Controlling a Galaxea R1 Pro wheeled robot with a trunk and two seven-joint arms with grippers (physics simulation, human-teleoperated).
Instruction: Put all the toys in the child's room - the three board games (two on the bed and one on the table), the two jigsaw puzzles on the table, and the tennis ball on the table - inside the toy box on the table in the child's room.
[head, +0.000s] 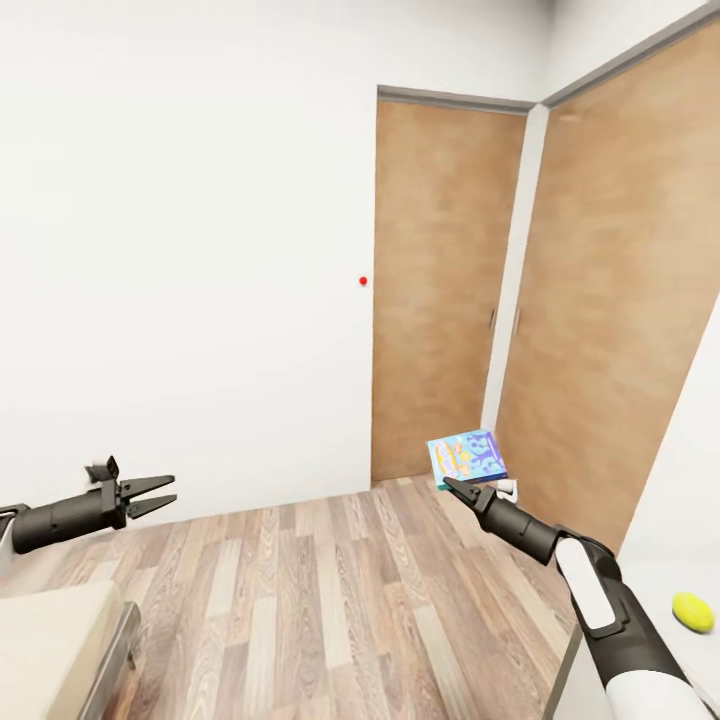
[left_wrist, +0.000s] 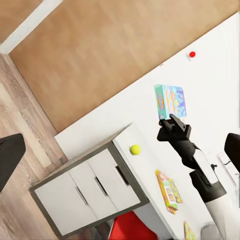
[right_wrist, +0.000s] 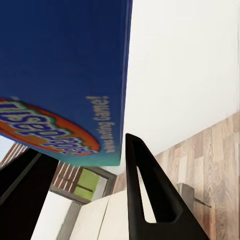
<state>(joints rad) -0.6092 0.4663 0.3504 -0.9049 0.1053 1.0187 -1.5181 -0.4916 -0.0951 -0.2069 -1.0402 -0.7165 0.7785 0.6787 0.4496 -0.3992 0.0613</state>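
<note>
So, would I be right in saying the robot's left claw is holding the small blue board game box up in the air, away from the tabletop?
Not quite: the right claw holds the small blue board game box up in the air, as the head view shows. The left claw is open and holds nothing.

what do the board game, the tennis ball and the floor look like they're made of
Board game: looks like printed cardboard, flat-sided, blue with cartoon print, lettering clear in the right wrist view.
Tennis ball: plain yellow-green, matte; felt can't be confirmed.
Floor: wood-look planks with grain and seams; real wood or laminate is unclear.
</note>
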